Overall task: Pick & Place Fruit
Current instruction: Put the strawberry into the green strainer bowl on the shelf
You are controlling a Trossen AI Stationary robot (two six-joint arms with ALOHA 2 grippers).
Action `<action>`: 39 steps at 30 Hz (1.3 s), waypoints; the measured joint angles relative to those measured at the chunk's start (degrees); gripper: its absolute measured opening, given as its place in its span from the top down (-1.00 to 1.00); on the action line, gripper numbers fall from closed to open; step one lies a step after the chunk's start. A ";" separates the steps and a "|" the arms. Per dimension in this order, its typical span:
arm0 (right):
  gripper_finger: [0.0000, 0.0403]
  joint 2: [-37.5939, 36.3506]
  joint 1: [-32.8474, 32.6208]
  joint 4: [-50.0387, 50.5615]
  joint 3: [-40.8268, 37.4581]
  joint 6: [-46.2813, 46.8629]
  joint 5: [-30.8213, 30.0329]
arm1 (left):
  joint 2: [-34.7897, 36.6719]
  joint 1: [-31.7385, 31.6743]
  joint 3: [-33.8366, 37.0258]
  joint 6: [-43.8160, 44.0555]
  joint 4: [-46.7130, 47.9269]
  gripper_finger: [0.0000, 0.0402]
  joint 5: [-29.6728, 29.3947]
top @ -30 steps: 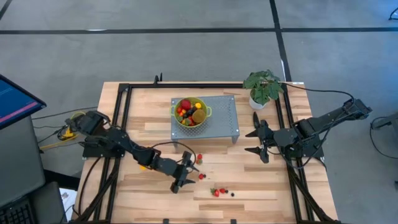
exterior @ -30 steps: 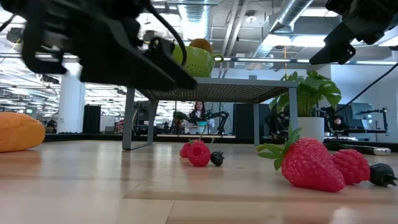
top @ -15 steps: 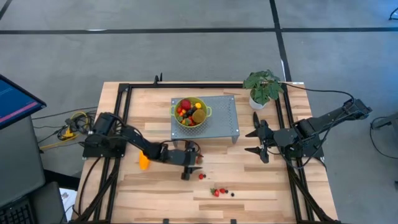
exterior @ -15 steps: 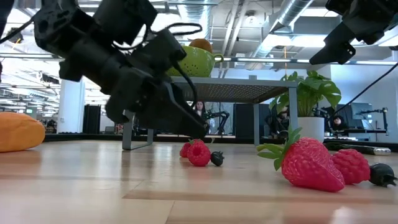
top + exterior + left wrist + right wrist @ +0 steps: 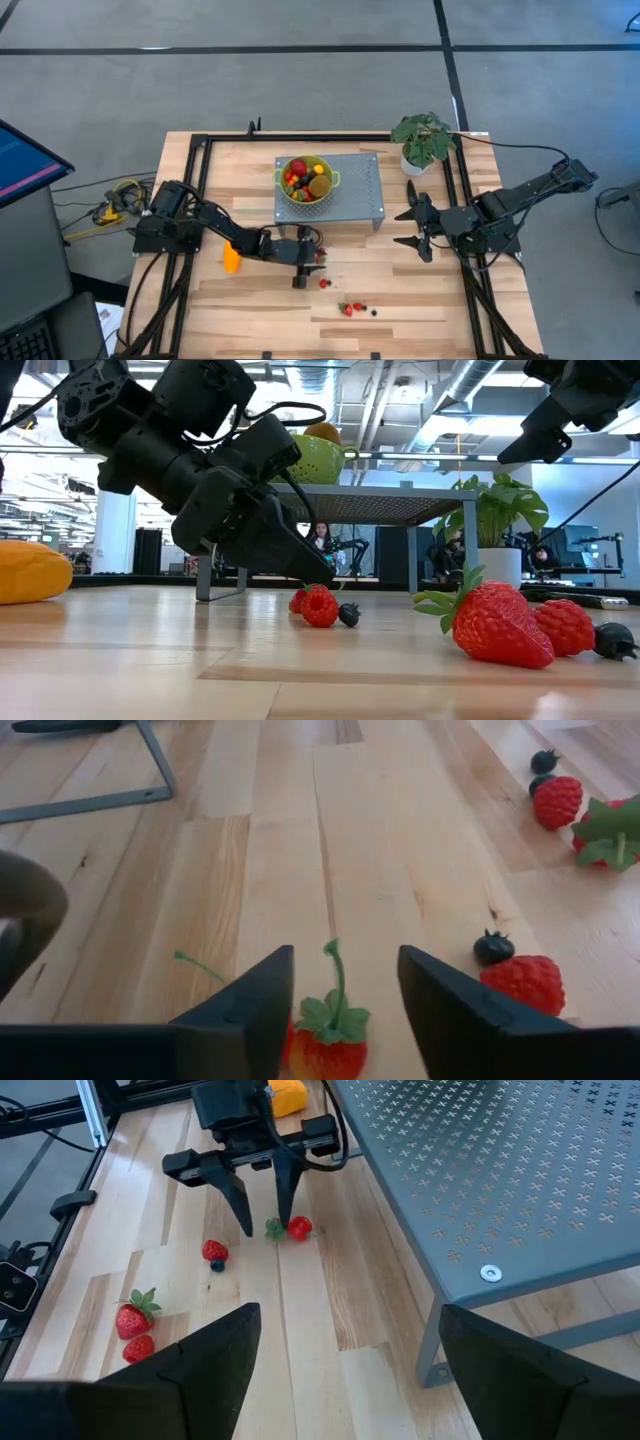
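a wooden table [image 5: 250,300] seen from above, with two dark robot arms reaching in from either side. the left gripper [image 5: 303,262] is low over the boards near the table's middle, just in front of a grey perforated metal stand [image 5: 355,190]. its two fingers [image 5: 245,1010] stand apart, straddling a small red strawberry [image 5: 325,1045] with a green stem; from the wrist view the berry sits between the fingers, beside the inner face of one, and it is hard to tell whether they touch it. the berry is on the table surface.

a little nearer the front edge lies a raspberry with a dark berry beside it [image 5: 515,975]. further on, a cluster of a large strawberry [image 5: 485,622], another raspberry [image 5: 565,626] and a dark berry [image 5: 610,640] lies near the table's front.

a long orange-yellow fruit [image 5: 231,259] lies on the boards beside the left arm. a green colander bowl [image 5: 306,180] sits on top of the stand, holding red, orange and dark pieces and a brown-green oval fruit.

the right gripper [image 5: 418,228] hangs above the table to the right of the stand, its fingers spread wide and holding nothing. a leafy potted plant [image 5: 423,140] stands at the back right.
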State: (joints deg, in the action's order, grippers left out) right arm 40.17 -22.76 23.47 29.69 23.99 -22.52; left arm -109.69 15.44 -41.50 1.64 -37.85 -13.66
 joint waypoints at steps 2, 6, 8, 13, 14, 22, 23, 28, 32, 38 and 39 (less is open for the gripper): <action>-0.50 0.01 0.01 0.01 -0.02 0.00 0.01 | 0.00 0.00 0.00 0.01 0.01 0.26 0.04; -0.50 0.01 0.00 0.00 -0.01 0.01 0.01 | 0.00 0.00 0.00 0.01 -0.01 0.50 0.04; -0.50 0.00 0.00 0.02 -0.02 0.01 0.00 | 0.00 0.00 0.00 0.01 -0.01 0.61 0.04; -0.50 0.00 0.00 0.02 -0.02 0.00 0.02 | 0.00 0.00 0.00 0.01 -0.08 0.86 0.04; -0.50 0.00 0.00 0.02 -0.01 0.01 0.02 | 0.00 0.00 0.00 -0.01 -0.08 0.91 0.04; -0.50 0.00 0.02 0.02 0.00 0.00 0.02 | 0.00 0.00 0.00 0.36 -0.12 0.98 0.04; -0.50 0.01 0.01 0.01 -0.01 0.01 0.01 | 0.00 0.00 0.00 0.36 -0.12 0.99 0.04; -0.50 0.00 0.01 0.01 -0.01 0.02 0.02 | 0.34 0.00 0.02 0.41 -0.23 0.99 0.04; -0.50 0.02 0.02 0.02 -0.02 0.02 0.00 | 2.31 0.35 0.02 2.19 -0.44 0.99 0.04; -0.50 0.00 0.00 0.00 -0.01 0.02 0.01 | 9.42 1.02 0.02 2.33 -0.61 0.99 0.10; -0.50 0.00 0.00 0.01 -0.02 0.00 0.00 | 11.02 1.16 0.02 2.19 -0.78 0.99 0.10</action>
State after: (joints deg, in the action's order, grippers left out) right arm 40.17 -22.76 23.48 29.67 23.99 -22.52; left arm -98.67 16.60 -41.47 3.83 -38.64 -13.56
